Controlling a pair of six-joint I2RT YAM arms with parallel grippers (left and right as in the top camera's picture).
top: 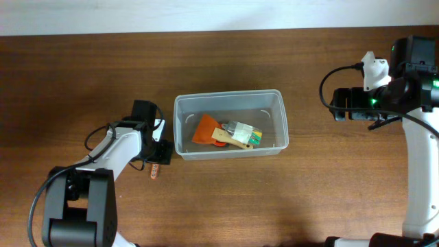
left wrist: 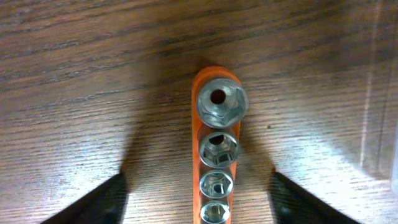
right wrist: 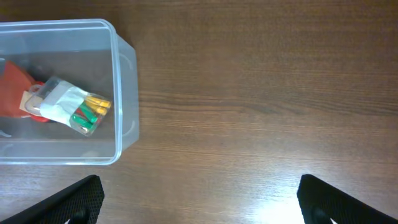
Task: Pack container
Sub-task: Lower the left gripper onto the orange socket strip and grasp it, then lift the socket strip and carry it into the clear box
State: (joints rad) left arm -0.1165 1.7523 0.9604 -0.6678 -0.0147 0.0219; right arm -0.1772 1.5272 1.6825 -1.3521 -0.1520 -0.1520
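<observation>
At the middle of the wooden table [top: 309,199], the container [top: 230,94] sits upright with its long side running left to right and no lid on it. Inside lie an orange tool [top: 205,128], a pale wooden handle [top: 232,140] and a clear packet [top: 242,133]. The right wrist view shows green and yellow pieces inside that packet [right wrist: 73,107]. All three items sit close together toward the centre of the tub floor, and the handle overlaps the orange tool.

The left gripper [left wrist: 198,204] is just off the container's left end, low over the table. Its jaws are open. The two dark fingers [left wrist: 96,205] stand apart on either side of an orange rail [left wrist: 215,79], and neither touches it. The rail lies flat on the wood and carries a row of metal sockets [left wrist: 222,102] — four can be seen, the largest at the far end and the others running toward the bottom edge of the view. In the overhead view only a short stretch of the rail [top: 154,172] shows beside the arm.

The right gripper [right wrist: 199,202] is well to the right of the container, raised over bare wood. Its jaws are open and hold nothing — only the tips show at the lower corners, with the container's right end wall [right wrist: 118,93] in view ahead.
</observation>
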